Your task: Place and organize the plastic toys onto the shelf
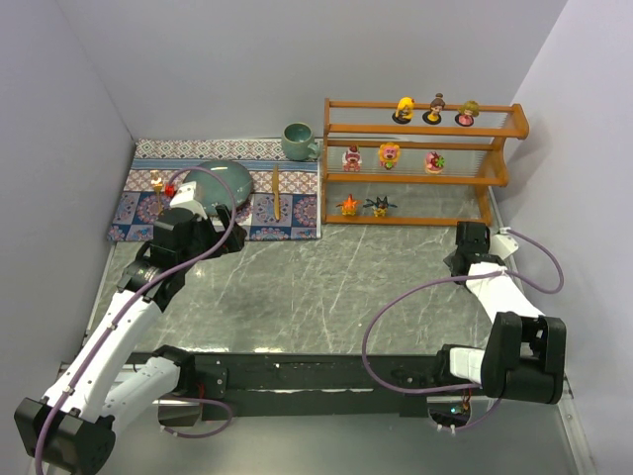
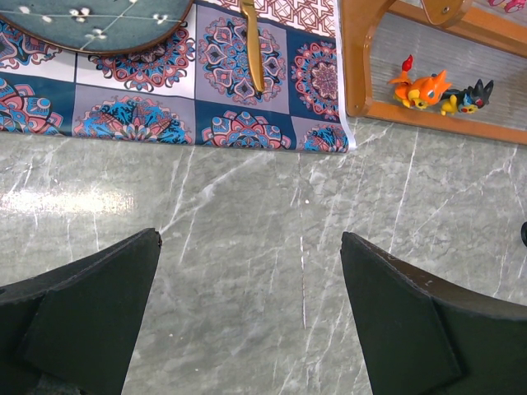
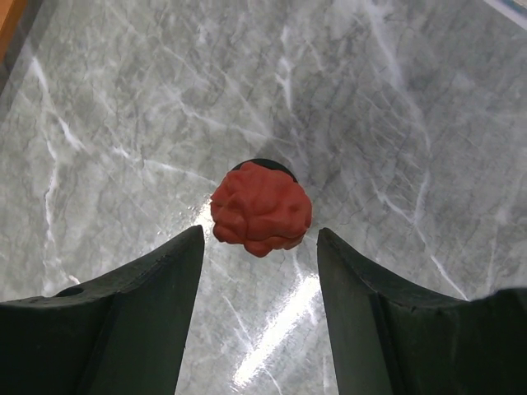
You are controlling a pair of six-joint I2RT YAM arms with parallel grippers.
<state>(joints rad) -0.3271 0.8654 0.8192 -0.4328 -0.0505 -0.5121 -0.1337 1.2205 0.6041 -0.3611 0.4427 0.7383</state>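
Right gripper (image 3: 260, 237): jaws apart, one finger on either side of the red toy (image 3: 262, 210), with a narrow gap visible on both sides. Nothing is grasped.

The red toy stands upright on its dark round base on the table (image 1: 326, 287), close to the right edge. It sits just on the near side of the shelf (image 1: 425, 105), at that shelf's right end. The top and middle tiers carry three figures each. The bottom tier carries an orange creature (image 1: 348, 205) and a dark creature (image 1: 380, 206) in its left half; its right half is free.

Hazards, as judged:
- Slip-out. The toy's head is lumpy and rounded. Pads closing high on it may squeeze it out or tip it on the small base.
- Collision. The free slot lies under the middle tier and behind the end rail. A steep approach may strike wood or knock the dark creature.
- Toppling. A tilted release may leave the toy lying on its side.

Left gripper (image 2: 250, 239): jaws wide apart, empty, above the table beside the near edge of the mat (image 2: 165, 107).
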